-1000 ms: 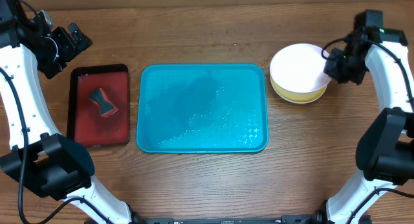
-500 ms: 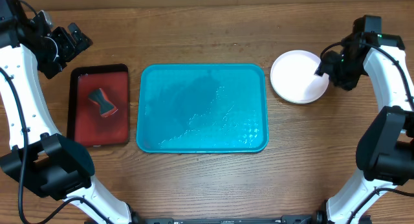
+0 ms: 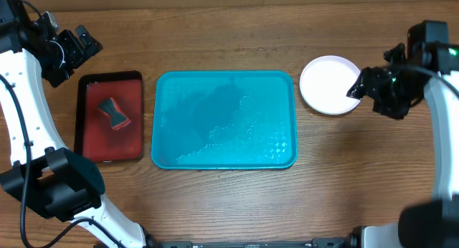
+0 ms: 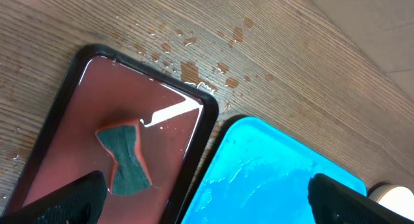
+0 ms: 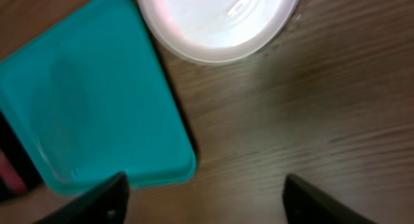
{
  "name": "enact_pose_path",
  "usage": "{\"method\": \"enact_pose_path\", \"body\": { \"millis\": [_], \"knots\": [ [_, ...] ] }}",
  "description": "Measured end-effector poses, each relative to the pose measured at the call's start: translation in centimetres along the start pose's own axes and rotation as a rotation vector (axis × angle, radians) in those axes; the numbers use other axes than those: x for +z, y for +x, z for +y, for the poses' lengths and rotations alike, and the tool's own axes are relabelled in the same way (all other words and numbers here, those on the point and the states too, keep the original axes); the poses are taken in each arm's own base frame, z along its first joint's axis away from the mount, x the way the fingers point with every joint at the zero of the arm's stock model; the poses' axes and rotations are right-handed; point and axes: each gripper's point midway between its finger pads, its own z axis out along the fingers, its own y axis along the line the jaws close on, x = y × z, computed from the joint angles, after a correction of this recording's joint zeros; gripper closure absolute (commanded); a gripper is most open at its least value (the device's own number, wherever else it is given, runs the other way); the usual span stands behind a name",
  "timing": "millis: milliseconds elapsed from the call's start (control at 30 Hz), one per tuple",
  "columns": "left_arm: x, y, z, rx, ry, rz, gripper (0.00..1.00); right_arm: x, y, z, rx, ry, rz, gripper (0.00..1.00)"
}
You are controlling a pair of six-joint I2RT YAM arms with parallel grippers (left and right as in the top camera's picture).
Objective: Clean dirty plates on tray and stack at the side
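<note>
wood-grain brown table fills every view. on its middle lies the turquoise tray, the widest thing there: a rectangle with rounded corners and a raised rim, its floor bare but wet, with a sheen and fine droplets across the right and lower part. the left wrist view catches its far left corner, and the right wrist view shows three rounded corners.

just left of it, apart by a narrow strip of wood, sits a smaller dark red tray with a black rim. on the wood past its far corner the left wrist view shows water drops.

right of the turquoise tray, off it and on the bare table, sits a white plate, round, shallow and glossy, with no smear showing. whether other plates lie under it cannot be told.

a bow-tie-shaped sponge, red and dark green, lies on the red tray.

the left gripper hovers beyond the red tray's far left corner, fingers spread wide and empty. the right gripper hangs by the plate's right edge, fingers likewise parted, holding nothing.
</note>
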Motion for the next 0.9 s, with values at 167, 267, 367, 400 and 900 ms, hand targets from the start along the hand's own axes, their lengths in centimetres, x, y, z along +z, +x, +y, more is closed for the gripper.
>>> {"method": "enact_pose_path", "body": {
  "millis": [167,267,367,400,900],
  "knots": [
    [0.0,0.0,0.0,0.000,0.000,0.000,0.00,-2.3,4.2,2.6,-0.114,-0.021,0.017,0.00],
    [0.0,0.0,0.0,0.000,0.000,0.000,0.00,-2.5,6.8,3.2,-0.142,-0.015,0.092,0.00],
    [0.0,0.0,0.0,0.000,0.000,0.000,0.00,-2.5,8.5,4.0,-0.162,-0.027,0.152,0.00],
    [0.0,0.0,0.0,0.000,0.000,0.000,0.00,-2.5,8.6,4.2,-0.168,-0.035,0.152,0.00],
    [0.0,0.0,0.0,0.000,0.000,0.000,0.00,-2.5,8.9,4.4,-0.172,-0.046,0.165,0.00]
  ]
}}
